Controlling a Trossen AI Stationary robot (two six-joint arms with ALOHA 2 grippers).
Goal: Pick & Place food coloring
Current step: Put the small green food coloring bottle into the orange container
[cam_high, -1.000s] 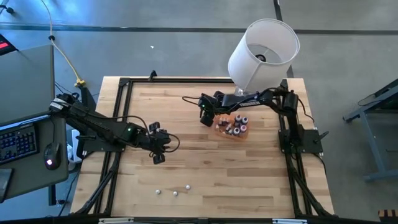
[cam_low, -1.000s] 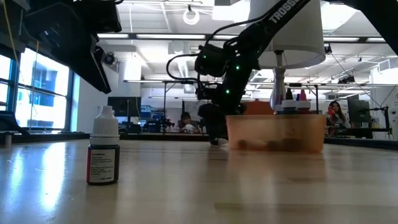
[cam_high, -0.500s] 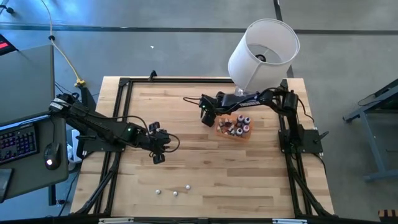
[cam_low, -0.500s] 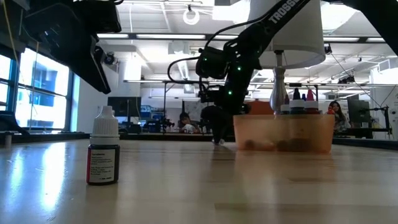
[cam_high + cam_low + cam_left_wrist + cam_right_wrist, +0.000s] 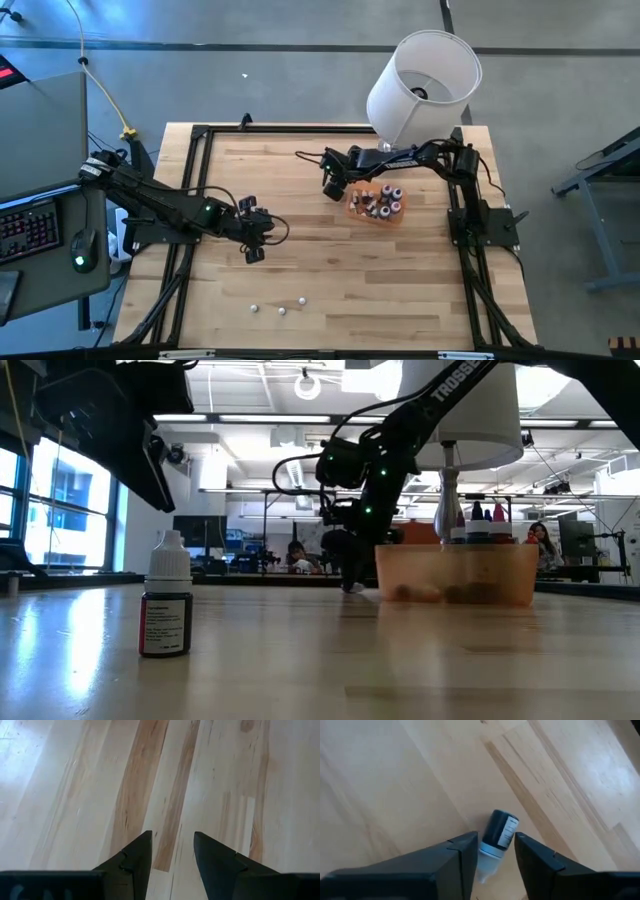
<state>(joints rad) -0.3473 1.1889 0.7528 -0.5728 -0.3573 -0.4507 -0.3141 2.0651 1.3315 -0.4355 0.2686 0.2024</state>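
Note:
A food coloring bottle (image 5: 500, 831) with a dark body and a white cap lies on its side on the bare wood. My right gripper (image 5: 495, 838) stands open over it, one finger on either side of its cap end, just left of the orange tray (image 5: 352, 208). Several bottles stand upright in the tray. Three more bottles (image 5: 280, 308) stand near the table's front edge; the low view shows one bottle (image 5: 165, 610) close up, upright on its base. My left gripper (image 5: 172, 840) hangs open over bare wood at the table's middle left (image 5: 266, 232). My right gripper's fingers come from above, slanting down, and stand on either side of the lying bottle's cap end (image 5: 487, 856). I cannot tell whether they touch it. The bottle lies flat on the table.
A white lampshade (image 5: 420, 85) stands over the table's far right corner, behind the tray (image 5: 455, 575). Black frame rails run along the table's edges. Bare wood lies between the two arms. A desk with a keyboard stands left of the table.
The orange tray with its bottles has slid a little toward the table's right edge and then stayed still.

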